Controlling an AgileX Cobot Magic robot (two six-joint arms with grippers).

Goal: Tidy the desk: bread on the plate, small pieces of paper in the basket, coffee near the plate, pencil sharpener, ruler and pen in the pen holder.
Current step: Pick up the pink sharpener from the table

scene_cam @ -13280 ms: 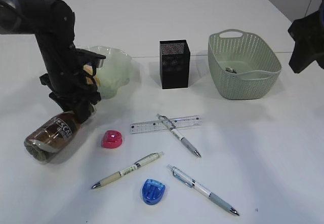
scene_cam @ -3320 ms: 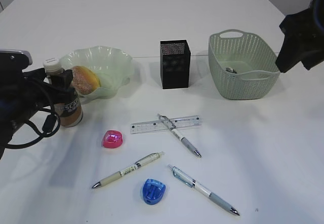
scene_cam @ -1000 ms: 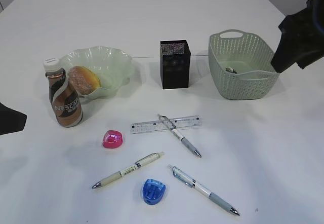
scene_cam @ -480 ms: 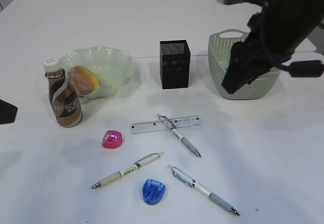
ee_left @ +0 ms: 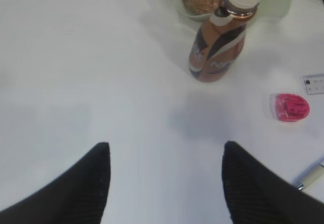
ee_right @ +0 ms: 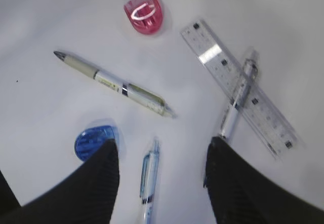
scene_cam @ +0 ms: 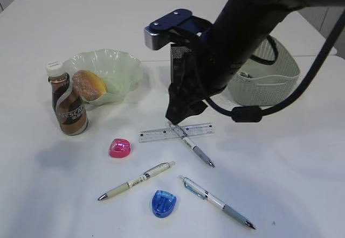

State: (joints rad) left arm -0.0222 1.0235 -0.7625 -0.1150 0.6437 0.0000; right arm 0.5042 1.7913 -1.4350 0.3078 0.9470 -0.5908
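The bread (scene_cam: 88, 84) lies in the green plate (scene_cam: 123, 65). The coffee bottle (scene_cam: 68, 105) stands upright beside the plate, and shows in the left wrist view (ee_left: 218, 40). A clear ruler (scene_cam: 156, 135) with a pen (scene_cam: 195, 150) across it, a cream pen (scene_cam: 137, 180), a blue pen (scene_cam: 215, 200), a pink sharpener (scene_cam: 119, 148) and a blue sharpener (scene_cam: 163, 203) lie on the table. My right gripper (scene_cam: 180, 114) is open and empty above the ruler (ee_right: 238, 84), over the pens (ee_right: 163, 142). My left gripper (ee_left: 165, 145) is open over bare table, out of the exterior view.
The black mesh pen holder (scene_cam: 174, 60) is mostly hidden behind my right arm. The green basket (scene_cam: 283, 71) with paper bits (scene_cam: 248, 75) stands at the back right, partly behind the arm.
My left gripper stood the coffee bottle by the plate, let go and left the exterior view. My right arm swung from the far right to above the ruler.
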